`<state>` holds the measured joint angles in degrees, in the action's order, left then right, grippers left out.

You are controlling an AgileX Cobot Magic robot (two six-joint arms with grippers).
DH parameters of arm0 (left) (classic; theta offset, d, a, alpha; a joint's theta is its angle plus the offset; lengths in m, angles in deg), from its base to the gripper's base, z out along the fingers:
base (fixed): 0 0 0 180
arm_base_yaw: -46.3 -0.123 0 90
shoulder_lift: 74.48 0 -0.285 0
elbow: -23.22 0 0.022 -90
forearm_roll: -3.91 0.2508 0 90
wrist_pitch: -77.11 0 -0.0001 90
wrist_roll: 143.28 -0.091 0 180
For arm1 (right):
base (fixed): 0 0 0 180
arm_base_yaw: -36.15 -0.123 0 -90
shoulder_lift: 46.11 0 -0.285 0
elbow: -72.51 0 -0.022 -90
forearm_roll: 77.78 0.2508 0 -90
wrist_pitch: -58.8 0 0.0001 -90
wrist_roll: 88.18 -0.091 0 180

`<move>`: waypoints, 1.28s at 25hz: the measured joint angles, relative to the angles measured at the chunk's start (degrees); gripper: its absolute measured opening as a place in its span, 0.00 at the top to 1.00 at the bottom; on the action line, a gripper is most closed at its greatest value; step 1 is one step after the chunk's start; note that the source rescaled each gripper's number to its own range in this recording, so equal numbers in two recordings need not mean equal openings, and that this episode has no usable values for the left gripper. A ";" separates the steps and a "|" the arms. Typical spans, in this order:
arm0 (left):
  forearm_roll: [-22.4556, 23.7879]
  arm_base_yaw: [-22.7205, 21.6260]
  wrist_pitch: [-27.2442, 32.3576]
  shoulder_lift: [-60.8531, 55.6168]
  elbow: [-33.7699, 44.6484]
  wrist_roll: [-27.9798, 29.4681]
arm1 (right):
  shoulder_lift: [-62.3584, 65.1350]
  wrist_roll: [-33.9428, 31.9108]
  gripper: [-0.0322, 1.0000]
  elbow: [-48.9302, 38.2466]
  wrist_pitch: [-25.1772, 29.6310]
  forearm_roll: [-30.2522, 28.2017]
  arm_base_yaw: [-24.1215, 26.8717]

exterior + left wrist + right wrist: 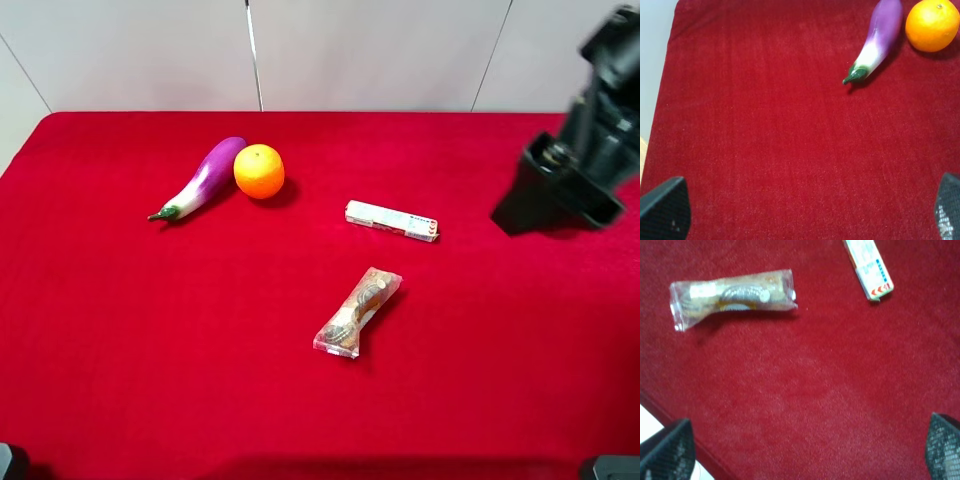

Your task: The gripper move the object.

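The object, a round bright orange fruit, rests on the red cloth at the back left, touching the fat end of a purple eggplant. The left wrist view shows the orange far ahead of my left gripper, whose fingertips stand wide apart and open, holding nothing. My right arm hangs over the table's far right side. Its gripper is open and empty above bare cloth, far from the orange.
A long white box lies right of centre, and a clear snack packet lies nearer the front. Both also show in the right wrist view, the box and the packet. The eggplant points its green stem forward-left.
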<state>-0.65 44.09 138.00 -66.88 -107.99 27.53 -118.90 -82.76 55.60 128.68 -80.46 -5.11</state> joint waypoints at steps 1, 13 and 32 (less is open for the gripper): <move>0.00 0.00 0.00 0.00 0.00 0.00 | 1.33 -0.10 0.00 -0.89 0.00 0.00 0.00; 0.00 0.00 0.00 0.00 0.00 0.00 | 15.09 -4.92 0.00 -9.76 -3.92 -0.07 7.67; 0.00 0.00 0.00 0.00 0.00 -0.07 | 48.33 -4.98 0.00 -23.06 -12.20 -0.19 38.72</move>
<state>-0.65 44.09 138.00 -66.88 -107.99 27.46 -70.56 -87.74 32.54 116.48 -80.66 33.61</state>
